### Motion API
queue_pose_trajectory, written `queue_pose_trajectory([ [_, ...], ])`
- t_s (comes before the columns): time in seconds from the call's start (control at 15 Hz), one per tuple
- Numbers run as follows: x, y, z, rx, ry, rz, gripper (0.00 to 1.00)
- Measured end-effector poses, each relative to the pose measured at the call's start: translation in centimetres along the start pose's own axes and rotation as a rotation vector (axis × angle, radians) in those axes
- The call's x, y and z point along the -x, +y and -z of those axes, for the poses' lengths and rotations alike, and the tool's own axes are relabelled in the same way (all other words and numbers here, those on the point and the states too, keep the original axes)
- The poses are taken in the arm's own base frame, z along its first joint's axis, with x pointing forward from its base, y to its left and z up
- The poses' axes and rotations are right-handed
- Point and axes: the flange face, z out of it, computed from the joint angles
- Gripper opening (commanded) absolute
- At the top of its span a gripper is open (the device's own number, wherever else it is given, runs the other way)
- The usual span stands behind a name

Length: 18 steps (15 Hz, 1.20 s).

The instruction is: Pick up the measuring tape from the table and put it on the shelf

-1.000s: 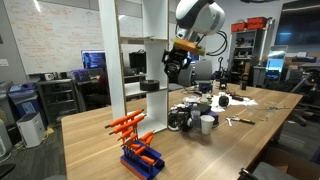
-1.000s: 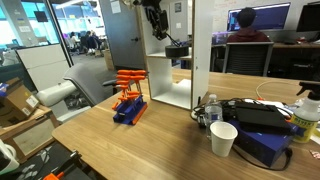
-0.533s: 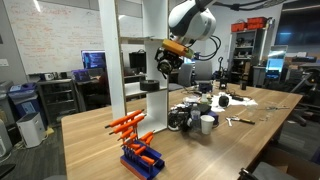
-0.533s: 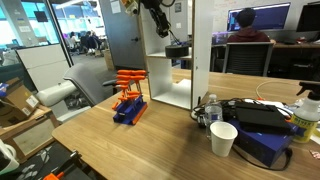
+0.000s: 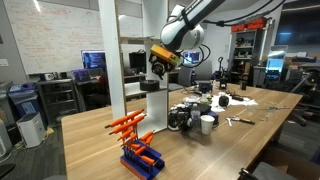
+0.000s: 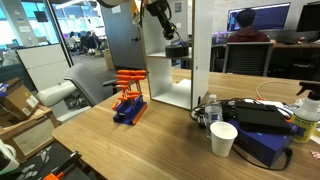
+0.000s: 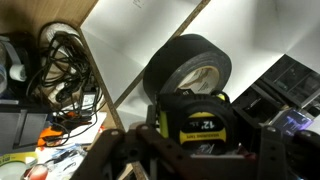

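The claw [image 5: 158,68] is closed on the tape measure [image 7: 200,124] — black and yellow, gripped by its sides. It hangs in the upper bay of the white shelf [image 6: 203,55], well above the surface [image 6: 150,140]. In the wrist view a black roll [image 7: 186,66] sits just beyond it.

Tape measure [image 7: 200,125] at shelf [image 6: 204,50].
It is held before a tape roll [image 7: 188,68]; the shelf is stood on the table [image 6: 150,140].
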Motion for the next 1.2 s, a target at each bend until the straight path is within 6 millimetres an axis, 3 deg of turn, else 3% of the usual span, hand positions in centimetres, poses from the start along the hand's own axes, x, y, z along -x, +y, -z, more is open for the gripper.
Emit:
queue_pose_trajectory([
  [0.4, 1.3, -2.6, -4.4, 0.015, -0.016, 0.0, 0.46],
  [0.87, 0.4, -5.1, -6.7, 0.018, -0.003, 0.019, 0.46],
  [0.93, 0.1, -5.3, -6.9, 0.025, 0.001, 0.019, 0.93],
  [1.07, -0.4, -5.7, -7.2, 0.04, 0.004, 0.019, 0.99],
  [1.2, -1.0, -6.0, -7.3, 0.052, 0.005, 0.016, 1.0],
])
